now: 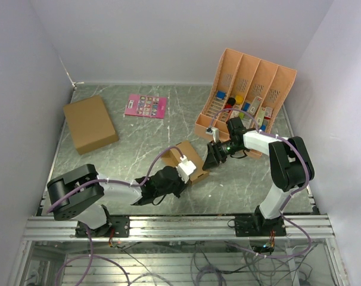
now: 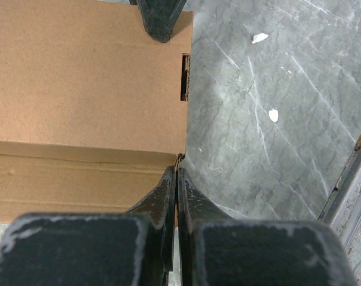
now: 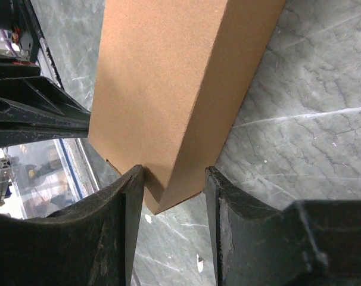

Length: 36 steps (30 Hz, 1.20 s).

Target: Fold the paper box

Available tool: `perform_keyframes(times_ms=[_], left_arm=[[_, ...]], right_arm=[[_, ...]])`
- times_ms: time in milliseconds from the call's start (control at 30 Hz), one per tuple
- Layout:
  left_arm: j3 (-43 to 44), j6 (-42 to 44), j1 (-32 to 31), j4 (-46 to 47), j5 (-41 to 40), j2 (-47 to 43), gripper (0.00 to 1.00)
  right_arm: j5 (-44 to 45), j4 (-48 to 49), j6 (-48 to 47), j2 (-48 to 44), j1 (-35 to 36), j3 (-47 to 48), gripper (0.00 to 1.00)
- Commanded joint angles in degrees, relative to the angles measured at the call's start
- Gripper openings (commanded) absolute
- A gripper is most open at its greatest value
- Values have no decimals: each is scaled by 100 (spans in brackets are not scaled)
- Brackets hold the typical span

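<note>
Box (image 1: pixel 188 159) held between both arms
Left gripper (image 2: pixel 177 173) pinched shut on its near corner; right gripper (image 3: pixel 173 196) straddled its right corner, jaws part-open, contact unclear.

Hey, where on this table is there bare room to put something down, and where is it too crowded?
Free: the table between the big box, the pink card and the paper box; also the back strip behind the card, and the near right patch by the right arm's base. Crowded: the middle, where both arms meet the paper box, and the right back by the orange organizer.
</note>
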Motion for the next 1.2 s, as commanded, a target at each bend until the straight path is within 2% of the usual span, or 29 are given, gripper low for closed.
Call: perform_keyframes(times_ms=[0, 467, 567, 700, 867, 1067, 1167], left_arm=[[452, 41, 101, 36, -1, -167, 7], [949, 79, 103, -613, 6, -114, 7], [984, 80, 110, -773, -2, -166, 12], [986, 71, 106, -1026, 20, -275, 25], [975, 25, 105, -1358, 47, -420, 35], [1058, -148, 109, -1935, 56, -749, 39], [1100, -409, 110, -2506, -229, -1129, 42]], right_arm=[[833, 109, -294, 267, 106, -75, 43], [845, 109, -291, 276, 112, -71, 43], [861, 112, -298, 275, 111, -71, 43], [863, 100, -302, 277, 115, -71, 43], [872, 100, -296, 293, 111, -65, 43], [878, 96, -306, 311, 111, -53, 43], [867, 83, -312, 320, 109, -49, 43]])
